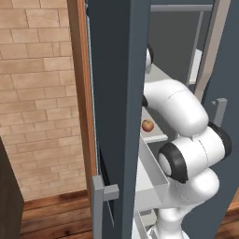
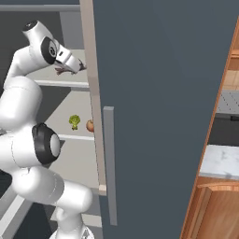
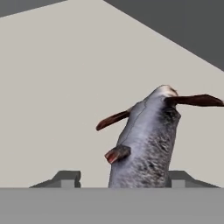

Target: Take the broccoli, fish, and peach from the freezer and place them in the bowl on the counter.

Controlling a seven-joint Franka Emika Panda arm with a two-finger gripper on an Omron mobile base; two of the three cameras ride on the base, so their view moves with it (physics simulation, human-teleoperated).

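On the pale grey upper shelf (image 2: 56,77) of the slate-blue freezer (image 2: 158,93) I see the dark grey spiky-finned fish (image 3: 146,144), long axis running away from the hand. It sits between the two-finger gripper's (image 3: 118,179) jaws; I can't tell whether they're clamped.

wall (image 1: 37,93): tan brick, left side
floor (image 1: 56,214): brown wood planks
cabinets (image 2: 219,205): brown wood, right edge
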